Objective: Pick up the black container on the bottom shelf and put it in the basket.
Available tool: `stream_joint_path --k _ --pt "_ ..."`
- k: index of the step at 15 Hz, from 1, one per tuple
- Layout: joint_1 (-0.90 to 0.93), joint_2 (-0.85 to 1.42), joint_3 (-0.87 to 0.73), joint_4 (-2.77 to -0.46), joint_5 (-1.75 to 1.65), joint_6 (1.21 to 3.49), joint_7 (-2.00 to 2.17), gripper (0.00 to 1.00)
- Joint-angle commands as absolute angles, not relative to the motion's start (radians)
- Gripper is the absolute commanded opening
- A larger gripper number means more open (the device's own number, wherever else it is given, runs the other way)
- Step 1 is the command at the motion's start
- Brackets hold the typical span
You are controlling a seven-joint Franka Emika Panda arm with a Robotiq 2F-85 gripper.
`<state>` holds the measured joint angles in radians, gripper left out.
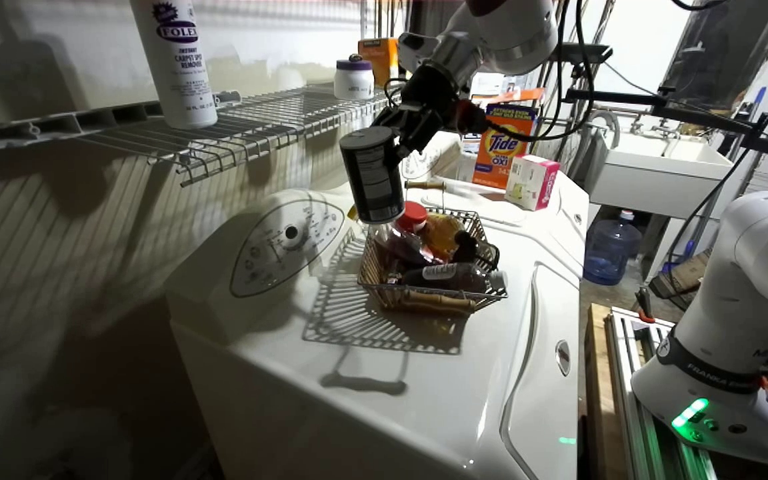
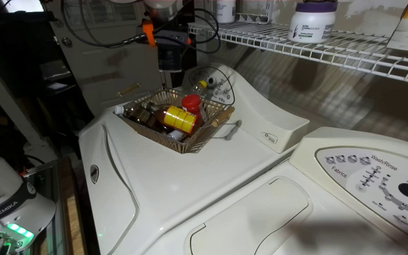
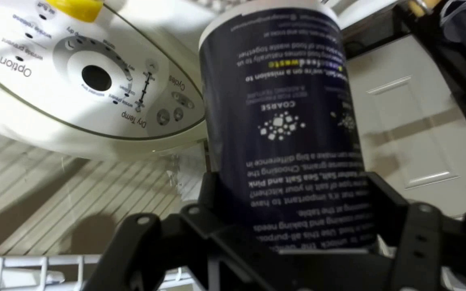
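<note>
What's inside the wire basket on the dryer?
The basket holds at least a yellow-labelled bottle, a red-lidded container, a white-capped dark bottle and a yellow-capped bottle. Its floor and anything lying beneath these are covered and can't be seen.

In the black claw (image 3: 293, 188), a salt canister (image 3: 281, 101) is showing white-lettered navy; below the claw, a bottle label (image 2: 181, 119) is gleaming yellow.

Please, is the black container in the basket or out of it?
Out: the hand holds the container in the air, and an exterior view shows a gap between its lower end and the basket.
</note>
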<state>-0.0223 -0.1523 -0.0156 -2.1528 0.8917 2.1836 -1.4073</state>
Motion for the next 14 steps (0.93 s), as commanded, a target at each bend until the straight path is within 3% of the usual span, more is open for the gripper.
stream_joint_path --k 1,3,4,14 --pt "-0.009 -0.152 -0.027 -2.159 0.889 2.183 -1.412 0.87" --pt "-0.009 -0.154 -0.027 -2.164 0.889 2.183 -1.417 0.87" --pt "-0.009 -0.155 -0.027 -2.164 0.889 2.183 -1.417 0.62" --pt "-0.026 -0.097 -0.07 -2.252 1.056 2.104 -1.743 0.62"
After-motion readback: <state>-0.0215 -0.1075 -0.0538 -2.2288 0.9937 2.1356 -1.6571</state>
